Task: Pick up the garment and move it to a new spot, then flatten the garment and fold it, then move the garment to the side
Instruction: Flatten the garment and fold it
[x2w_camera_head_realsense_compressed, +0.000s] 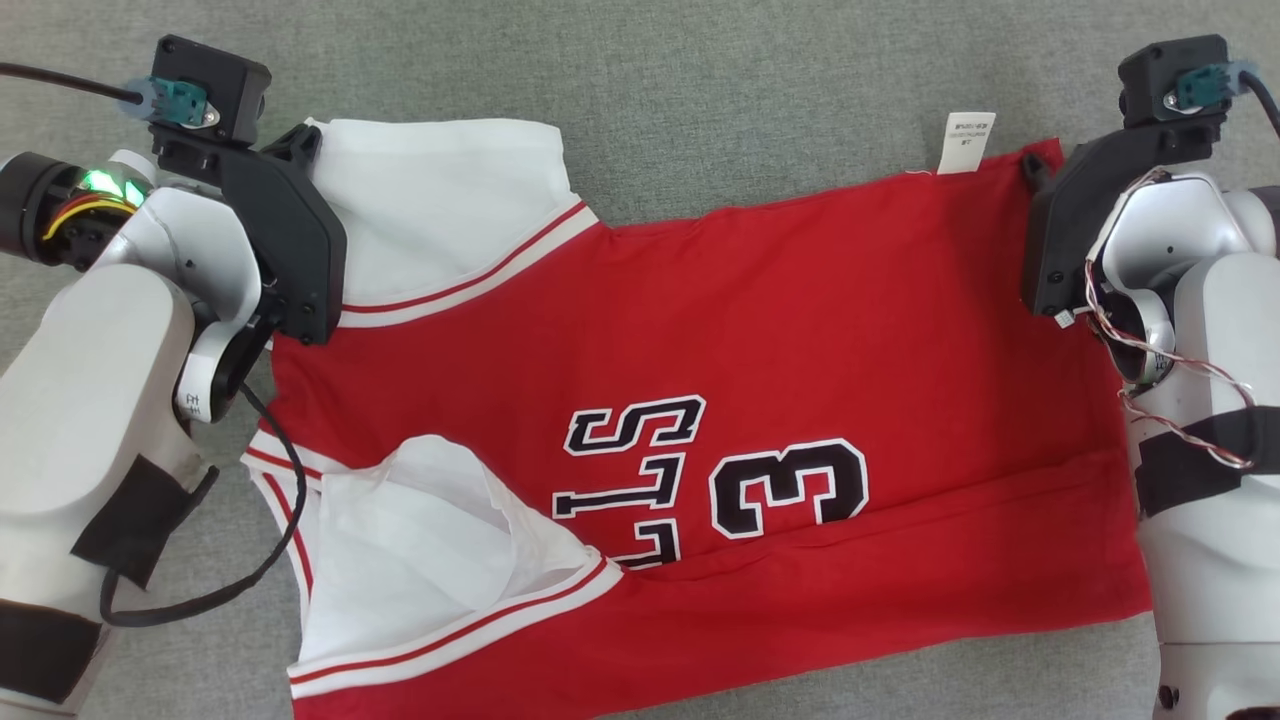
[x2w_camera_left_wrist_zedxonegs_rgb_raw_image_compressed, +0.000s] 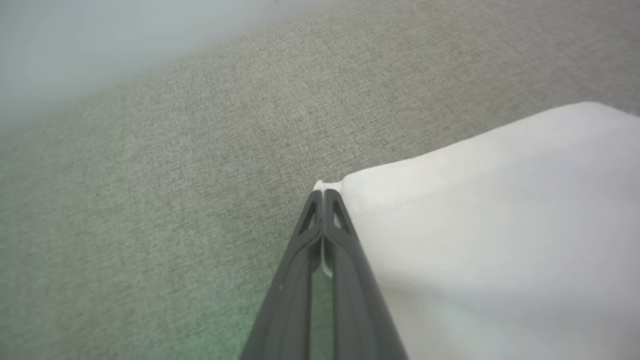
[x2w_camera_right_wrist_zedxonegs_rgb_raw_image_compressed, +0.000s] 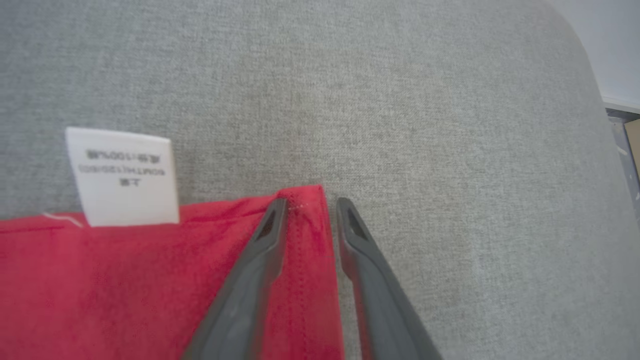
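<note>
A grey woven surface (x2w_camera_head_realsense_compressed: 700, 80) is carrying everything, showing bare along the top of the head view and in strips at the left edge and lower right. A red garment (x2w_camera_head_realsense_compressed: 850, 330) is lying directly on it, spreading sideways across most of the frame, with black, white-edged characters (x2w_camera_head_realsense_compressed: 720, 480) facing up at centre. White panels (x2w_camera_head_realsense_compressed: 440, 200) trimmed with red stripes are lying at the upper left and lower left, the lower one rumpling. A white label (x2w_camera_head_realsense_compressed: 966, 140) is sticking out past the garment's upper edge at the upper right, resting on the grey weave. In the right wrist view the surface is curving away at the upper right.
</note>
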